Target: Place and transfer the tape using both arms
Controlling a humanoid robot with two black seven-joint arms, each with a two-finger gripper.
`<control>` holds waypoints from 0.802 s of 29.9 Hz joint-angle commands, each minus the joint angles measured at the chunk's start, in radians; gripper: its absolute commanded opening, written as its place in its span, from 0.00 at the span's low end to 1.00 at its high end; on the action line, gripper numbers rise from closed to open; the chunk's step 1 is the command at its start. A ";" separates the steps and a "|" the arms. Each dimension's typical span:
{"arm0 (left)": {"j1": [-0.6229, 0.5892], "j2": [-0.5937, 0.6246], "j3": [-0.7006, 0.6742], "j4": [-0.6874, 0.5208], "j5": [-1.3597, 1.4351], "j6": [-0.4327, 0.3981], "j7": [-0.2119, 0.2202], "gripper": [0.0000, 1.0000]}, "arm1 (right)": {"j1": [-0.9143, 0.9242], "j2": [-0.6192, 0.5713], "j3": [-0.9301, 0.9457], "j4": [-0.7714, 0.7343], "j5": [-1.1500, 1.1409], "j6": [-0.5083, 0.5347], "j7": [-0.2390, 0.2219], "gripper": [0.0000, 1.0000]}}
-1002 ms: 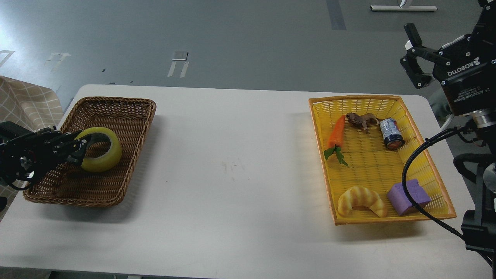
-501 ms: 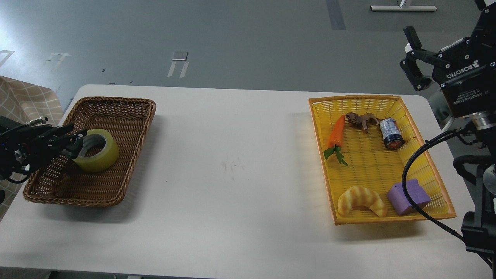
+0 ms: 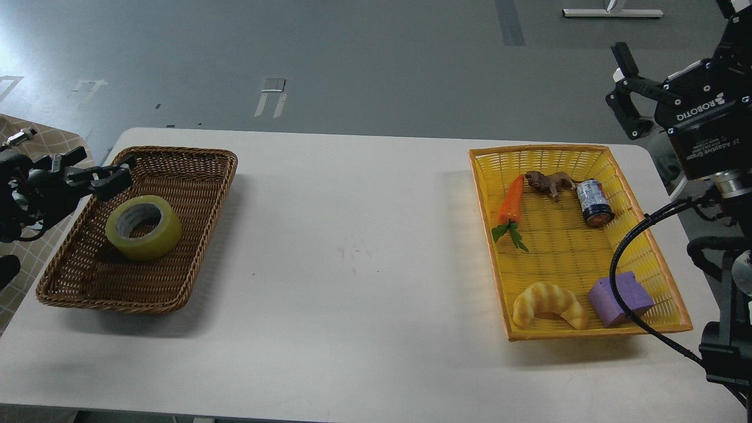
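Observation:
The tape (image 3: 143, 228), a yellow translucent roll with a grey-white core, lies flat in the brown wicker basket (image 3: 194, 176) at the table's left. My left gripper (image 3: 106, 165) is open and empty, just up and left of the roll, over the basket's far left rim and clear of the tape. My right gripper (image 3: 624, 87) is open and empty, held high beyond the table's far right corner, above the yellow basket (image 3: 587, 154).
The yellow basket holds a toy carrot (image 3: 510, 202), a brown animal figure (image 3: 549, 182), a small can (image 3: 592, 202), a croissant toy (image 3: 549, 304) and a purple block (image 3: 620, 298). A black cable (image 3: 617, 258) loops over its right side. The white table (image 3: 352, 247) lies between the baskets.
My left gripper let go of the tape and drew back up and to the left. The roll dropped flat into the wicker basket. The right arm barely moved.

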 commanded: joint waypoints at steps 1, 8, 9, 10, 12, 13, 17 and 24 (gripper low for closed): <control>-0.046 -0.092 -0.001 -0.003 -0.048 0.000 0.000 0.98 | 0.006 -0.002 0.000 -0.002 -0.003 0.000 0.000 1.00; -0.201 -0.238 -0.003 -0.009 -0.471 -0.100 0.000 0.98 | 0.016 -0.002 0.002 -0.005 -0.085 0.000 0.000 1.00; -0.242 -0.276 -0.005 -0.011 -0.569 -0.144 0.000 0.98 | 0.019 -0.002 0.002 -0.005 -0.097 0.000 0.000 1.00; -0.278 -0.310 -0.006 -0.020 -0.664 -0.190 0.000 0.98 | 0.030 -0.002 0.002 -0.005 -0.100 0.000 0.000 1.00; -0.298 -0.328 -0.005 -0.038 -0.760 -0.229 0.000 0.98 | 0.041 -0.002 0.002 -0.006 -0.103 0.000 0.000 1.00; -0.307 -0.333 -0.005 -0.066 -0.847 -0.265 0.000 0.98 | 0.047 -0.002 0.002 -0.008 -0.108 0.000 0.000 1.00; -0.315 -0.330 -0.015 -0.187 -1.024 -0.397 0.000 0.98 | 0.076 -0.002 -0.001 -0.016 -0.189 0.000 0.000 1.00; -0.303 -0.289 -0.064 -0.451 -1.240 -0.439 0.000 0.98 | 0.125 0.006 -0.024 -0.031 -0.233 0.000 -0.003 1.00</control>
